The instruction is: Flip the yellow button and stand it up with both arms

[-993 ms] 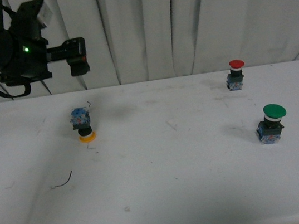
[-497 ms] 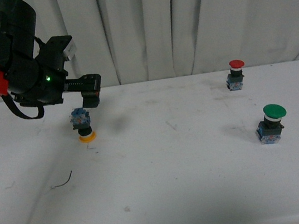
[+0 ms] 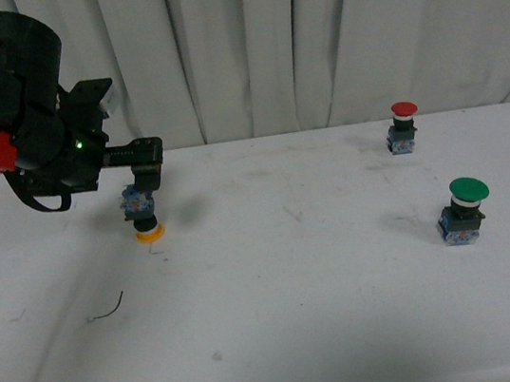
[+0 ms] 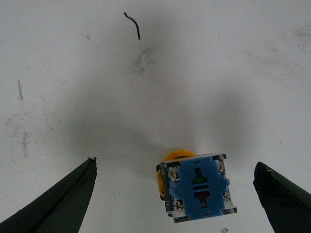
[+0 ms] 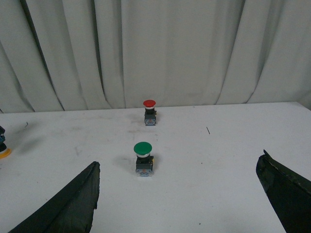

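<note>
Front view, left of centre: yellow button (image 3: 142,214) upside down on white table (image 3: 303,318), yellow cap flat on the surface, black collar above it, blue-grey contact base on top. Upright, no visible lean.

Directly above it in the frame: left gripper (image 3: 146,176) on the bulky black left arm (image 3: 17,111), with a red tag at the far left and a green light lit on the housing. Finger ends overlapping the top of the base in this view; contact not determinable from here.

Left wrist view: looking straight down on the base of the yellow button (image 4: 197,191), low in the frame and right of centre, sliver of yellow cap showing past its upper edge. Left gripper (image 4: 175,163) spread wide, one black finger (image 4: 63,204) in the lower left corner, the other in the lower right. Clear table on both sides of the button, nothing gripped. Short black wire scrap (image 4: 133,25) near the top of the frame.

Right wrist view: right gripper (image 5: 180,161) likewise wide apart and empty, fingers in the two lower corners. Green button (image 5: 144,158) centre, red button (image 5: 149,112) above it, both cap-up. Edge of the yellow cap at far left.

Front view, right side: red button (image 3: 404,127) upper, green button (image 3: 463,211) lower. Pale curtain (image 3: 308,29) across the top.
</note>
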`<state>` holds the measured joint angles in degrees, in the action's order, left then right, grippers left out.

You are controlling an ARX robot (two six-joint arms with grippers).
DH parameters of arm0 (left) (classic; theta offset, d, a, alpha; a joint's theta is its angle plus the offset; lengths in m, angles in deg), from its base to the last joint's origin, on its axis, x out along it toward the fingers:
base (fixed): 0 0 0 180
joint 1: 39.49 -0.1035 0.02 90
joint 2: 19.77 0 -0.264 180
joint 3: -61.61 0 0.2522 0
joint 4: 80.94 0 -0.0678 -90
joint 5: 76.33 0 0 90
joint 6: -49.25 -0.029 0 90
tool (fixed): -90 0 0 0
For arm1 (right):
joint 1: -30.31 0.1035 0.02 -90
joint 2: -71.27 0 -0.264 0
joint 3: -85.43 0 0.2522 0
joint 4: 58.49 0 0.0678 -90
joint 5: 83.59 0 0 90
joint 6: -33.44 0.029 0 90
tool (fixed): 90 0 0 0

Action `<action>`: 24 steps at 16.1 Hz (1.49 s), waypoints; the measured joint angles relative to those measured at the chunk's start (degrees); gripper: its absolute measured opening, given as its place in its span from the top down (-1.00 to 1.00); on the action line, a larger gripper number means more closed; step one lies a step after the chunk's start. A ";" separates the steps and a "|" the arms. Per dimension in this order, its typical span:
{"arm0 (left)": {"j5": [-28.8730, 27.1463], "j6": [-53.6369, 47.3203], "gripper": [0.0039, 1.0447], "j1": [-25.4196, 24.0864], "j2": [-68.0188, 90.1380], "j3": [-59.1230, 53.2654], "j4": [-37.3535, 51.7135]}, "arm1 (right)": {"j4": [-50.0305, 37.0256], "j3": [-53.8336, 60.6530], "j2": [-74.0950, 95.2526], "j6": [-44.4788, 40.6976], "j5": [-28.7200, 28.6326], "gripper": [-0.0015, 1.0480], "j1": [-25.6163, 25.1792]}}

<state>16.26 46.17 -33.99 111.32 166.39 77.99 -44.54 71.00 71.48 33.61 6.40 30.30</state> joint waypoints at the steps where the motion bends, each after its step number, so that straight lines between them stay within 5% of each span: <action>1: -0.31 0.33 -0.88 0.22 1.01 0.07 -0.57 | 0.00 0.00 0.00 0.00 0.00 -0.87 0.00; 3: -0.48 0.28 -0.87 0.57 1.01 0.15 -0.81 | 0.00 0.00 0.00 0.00 0.00 -0.87 0.00; 8: -0.70 0.07 0.15 0.72 1.01 0.15 -0.92 | 0.00 0.00 0.00 0.00 0.00 -0.87 0.00; 10: 0.83 0.37 0.41 0.74 0.61 0.11 0.28 | 0.00 0.00 0.00 0.00 0.00 -0.87 0.00; 15: 7.69 4.28 0.42 1.79 -8.85 -10.49 8.00 | 0.00 0.00 0.00 0.00 0.00 -0.87 0.00; 18: 16.79 12.44 0.42 5.05 -19.82 -19.19 19.82 | 0.00 0.00 0.00 0.00 0.00 -0.87 0.00; 21: 25.55 29.35 0.42 10.05 -26.84 -31.45 45.11 | 0.00 0.00 0.00 0.00 0.00 -0.87 0.00; 24: 25.68 45.24 0.42 13.51 -21.92 -37.03 66.66 | 0.00 0.00 0.00 0.00 0.00 -0.87 0.00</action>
<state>41.94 91.42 -20.48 89.40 129.37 144.65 -44.54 71.00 71.48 33.61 6.40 30.30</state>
